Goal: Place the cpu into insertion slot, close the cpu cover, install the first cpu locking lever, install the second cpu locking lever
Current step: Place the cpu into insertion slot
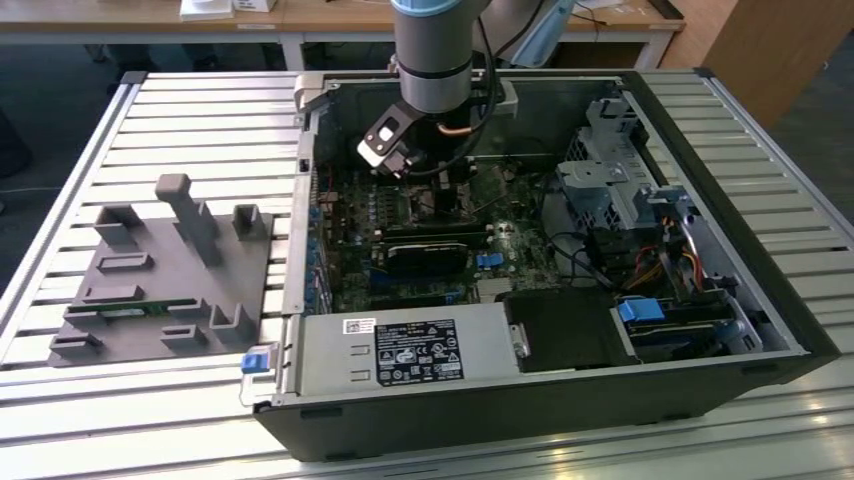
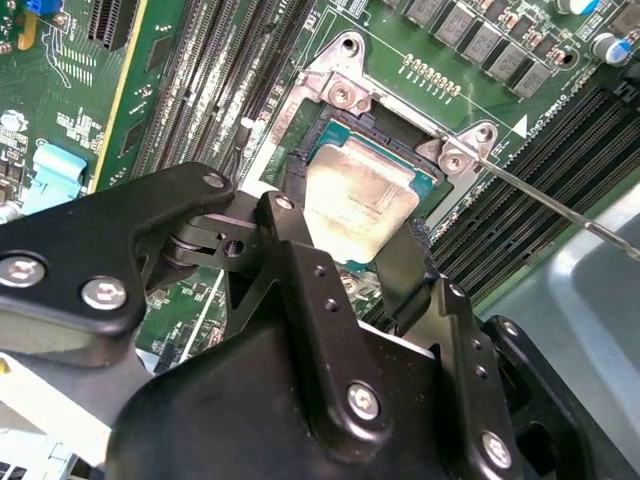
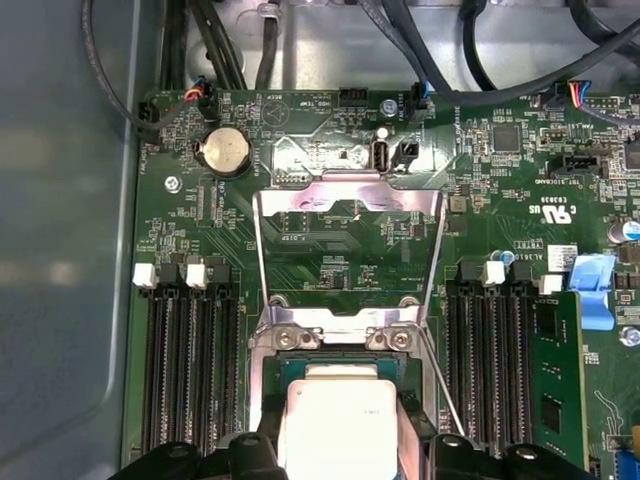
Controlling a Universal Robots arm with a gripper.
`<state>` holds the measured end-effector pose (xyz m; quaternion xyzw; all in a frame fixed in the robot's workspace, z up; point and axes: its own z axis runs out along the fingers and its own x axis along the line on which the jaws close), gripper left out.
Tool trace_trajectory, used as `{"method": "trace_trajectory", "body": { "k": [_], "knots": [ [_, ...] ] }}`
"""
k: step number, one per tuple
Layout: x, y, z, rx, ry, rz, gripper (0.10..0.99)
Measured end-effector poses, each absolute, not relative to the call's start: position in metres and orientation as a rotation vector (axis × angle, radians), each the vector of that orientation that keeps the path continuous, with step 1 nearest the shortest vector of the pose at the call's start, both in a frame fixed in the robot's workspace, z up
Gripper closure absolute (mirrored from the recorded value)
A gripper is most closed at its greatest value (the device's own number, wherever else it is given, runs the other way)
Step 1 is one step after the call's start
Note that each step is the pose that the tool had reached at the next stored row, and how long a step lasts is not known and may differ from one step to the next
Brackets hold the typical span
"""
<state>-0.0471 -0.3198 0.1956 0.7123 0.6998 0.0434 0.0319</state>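
The cpu [image 2: 360,195], a silvery square chip, sits between my gripper's [image 2: 350,245] two black fingers [image 2: 290,235], which press against its opposite sides. It lies at the insertion slot [image 2: 322,125], a black recess with a metal rim; I cannot tell whether it is fully seated. In the first wrist view the cpu [image 3: 335,420] is just over the insertion slot [image 3: 300,362], with the gripper [image 3: 340,450] around it. The cpu cover [image 3: 350,195], a thin metal frame, is swung open away from the socket. A thin locking lever [image 2: 560,208] sticks out unlatched. The gripper [image 1: 447,185] reaches down into the computer case.
Black memory slots [image 3: 185,360] flank the socket on both sides. The open computer case [image 1: 747,300] holds a power supply [image 1: 400,350], cables and drive bays [image 1: 601,175]. A grey fixture with posts [image 1: 160,270] stands on the slatted table at the exterior view's left.
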Motion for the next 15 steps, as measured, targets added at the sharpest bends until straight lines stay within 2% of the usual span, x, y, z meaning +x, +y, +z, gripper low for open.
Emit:
{"method": "trace_trajectory", "body": {
  "k": [15],
  "knots": [
    [-0.0471, -0.3212, 0.1952, 2.197, 2.151, 0.133, 0.561]
  ]
}}
